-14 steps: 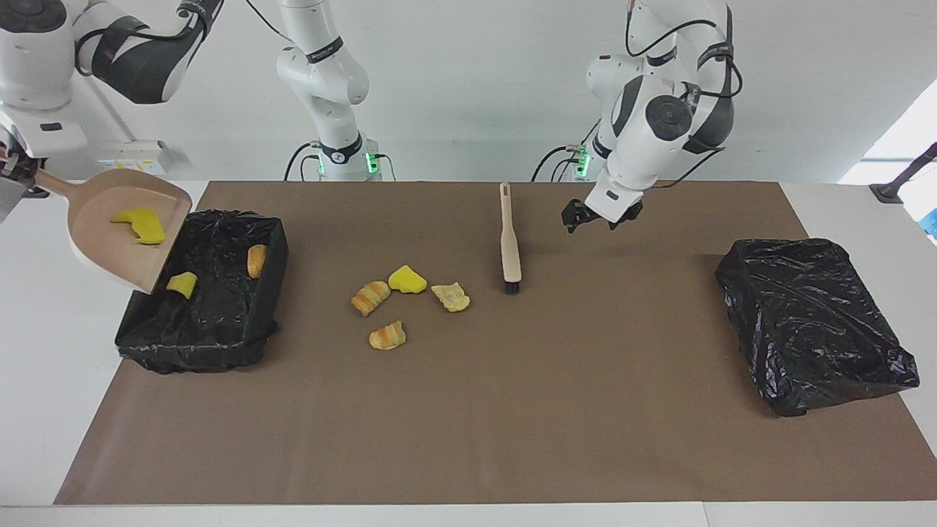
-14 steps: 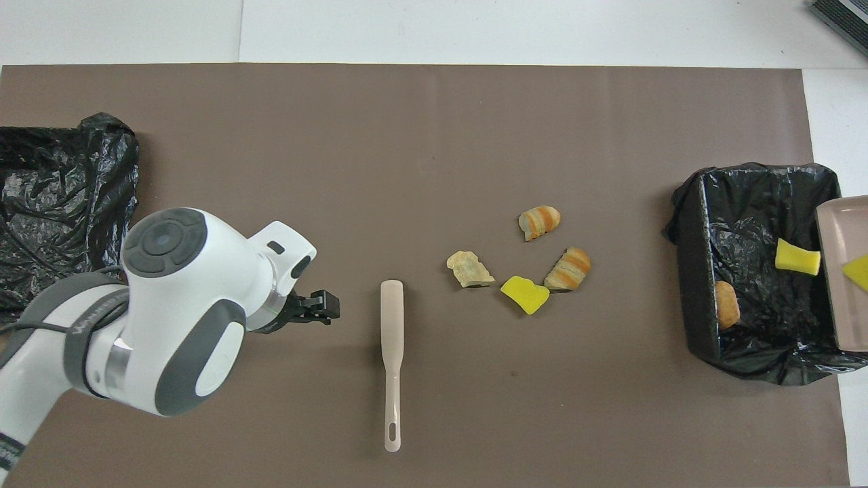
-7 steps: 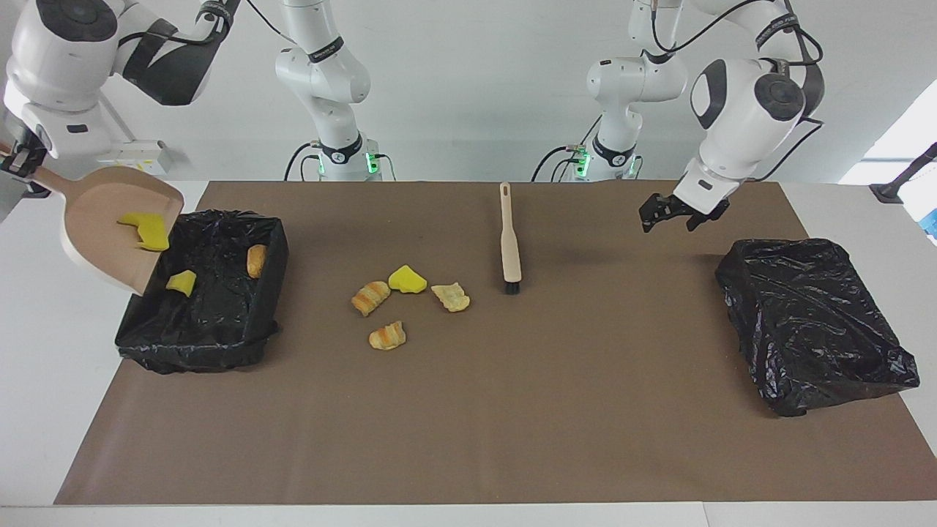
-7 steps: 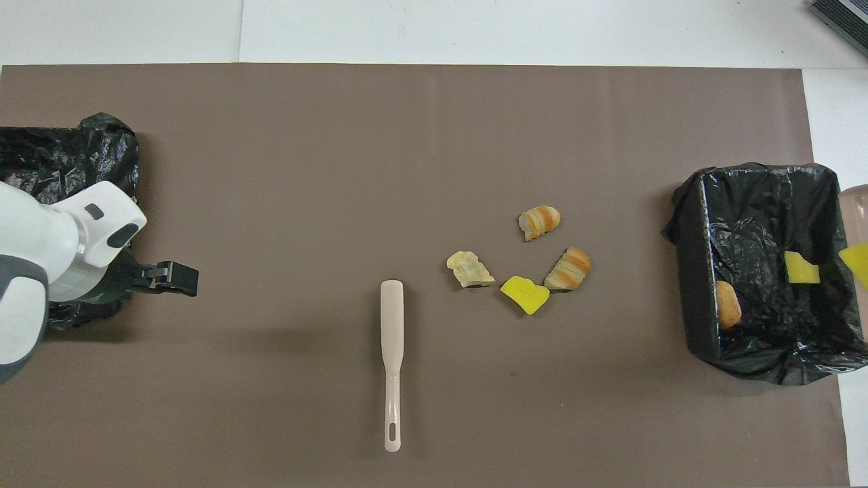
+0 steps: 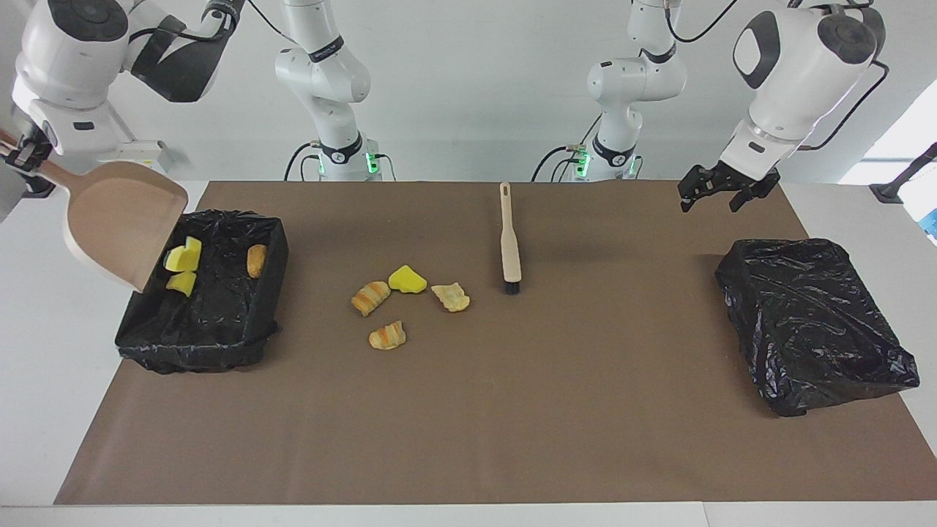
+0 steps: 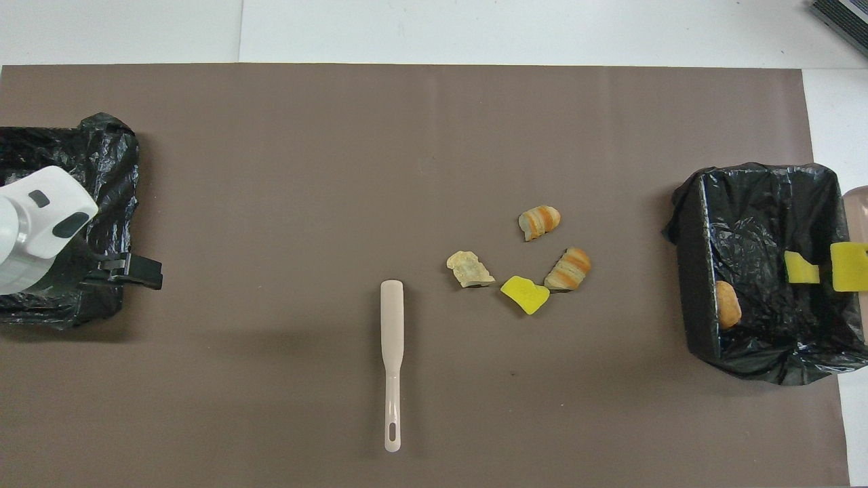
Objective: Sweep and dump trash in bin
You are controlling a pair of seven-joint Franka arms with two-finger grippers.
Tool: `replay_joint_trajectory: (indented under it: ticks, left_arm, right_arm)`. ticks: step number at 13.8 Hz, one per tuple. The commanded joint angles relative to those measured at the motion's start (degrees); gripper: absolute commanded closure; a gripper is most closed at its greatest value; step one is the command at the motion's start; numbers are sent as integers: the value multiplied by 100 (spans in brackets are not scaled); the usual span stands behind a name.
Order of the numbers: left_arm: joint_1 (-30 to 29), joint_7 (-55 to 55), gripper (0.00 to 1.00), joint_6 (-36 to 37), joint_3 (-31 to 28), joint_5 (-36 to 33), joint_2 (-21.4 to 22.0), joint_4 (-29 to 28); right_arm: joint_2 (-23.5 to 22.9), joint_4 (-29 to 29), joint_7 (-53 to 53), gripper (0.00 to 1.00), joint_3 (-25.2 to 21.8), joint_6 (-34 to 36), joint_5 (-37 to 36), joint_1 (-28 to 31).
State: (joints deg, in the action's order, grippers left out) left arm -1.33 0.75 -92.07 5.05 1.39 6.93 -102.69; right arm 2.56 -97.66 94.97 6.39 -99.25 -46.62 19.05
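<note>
Three scraps (image 5: 184,265) lie in the bin (image 5: 219,344) below the right claw (image 5: 16,155) — clamped on the tilted dustpan (image 5: 121,219) to tip them out — left claw (image 5: 716,192) waits wide

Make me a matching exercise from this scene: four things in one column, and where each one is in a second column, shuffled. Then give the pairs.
Things:
1. brush
2. dustpan
3. fried nugget
4. left gripper

Places:
A. inside the black-lined bin
B. lying on the brown mat, nobody holding it
C. in the air, over the mat near the crumpled black bag
D. tilted over the bin's edge, held by the right gripper

Pairs: 1-B, 2-D, 3-A, 4-C
</note>
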Motion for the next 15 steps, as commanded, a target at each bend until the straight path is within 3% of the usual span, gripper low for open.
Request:
replay_joint_trajectory:
  ticks: [1,4,7,11,15]
  left_arm:
    - [-43,-22,0,269,31,-104,10,267]
    - [-34,65,0,225,49,-104,10,267]
    - [-61,39,0,225,5,-104,62,293]
    - [-43,39,0,251,49,-104,98,399]
    - [-61,39,0,480,-13,-103,98,609]
  right_arm:
    - [78,45,-207,100,73,222,73,-112]
    - [51,107,-767,100,99,449,432,-199]
    - [77,107,-1768,100,195,827,1634,-357]
    - [165,81,-3902,100,275,1355,2953,-954]
    - [52,81,-6002,100,301,988,3597,-1868]
